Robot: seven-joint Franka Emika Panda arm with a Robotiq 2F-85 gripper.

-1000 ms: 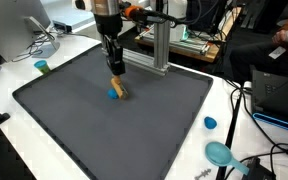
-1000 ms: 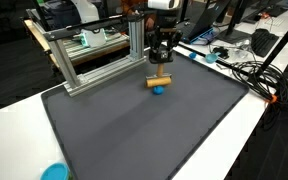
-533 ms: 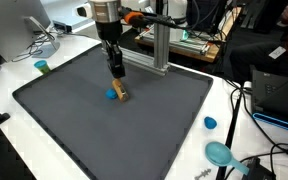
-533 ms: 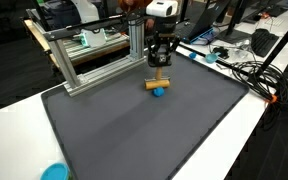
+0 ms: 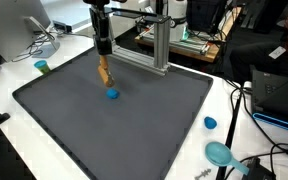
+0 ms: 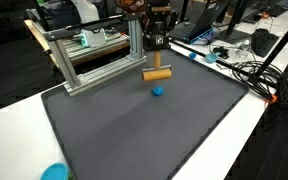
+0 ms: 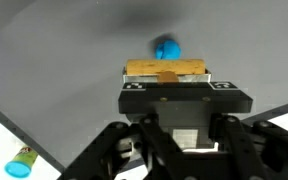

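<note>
Lifted clear now: the wooden roller that was being rested on the grey mat beside the blue piece a second ago is being carried up in the air, and the arm is being raised and pulled back toward the aluminium frame. The blue piece is being left behind on the mat, same spot as before.

The gripper is being kept clamped on the roller by its handle, so the jaws are being held narrow with wood between them, not empty.

The relation that matters: the blue piece is being seen straight under the roller, at 6 o'clock in an exterior view, and slightly off, around 5 o'clock, in an exterior view. In the wrist view it is being shown at 12 o'clock, just past the far edge of the roller. Roller and piece are apart, not touching. The roller's long axis is being held level, running 9 to 3 o'clock in the wrist view.

Counting: one wooden roller, one blue piece on the mat, one gripper. Off the mat, one small blue cap, one teal scoop and one green-and-blue cylinder are being left lying on the white table, all well apart from the gripper.
</note>
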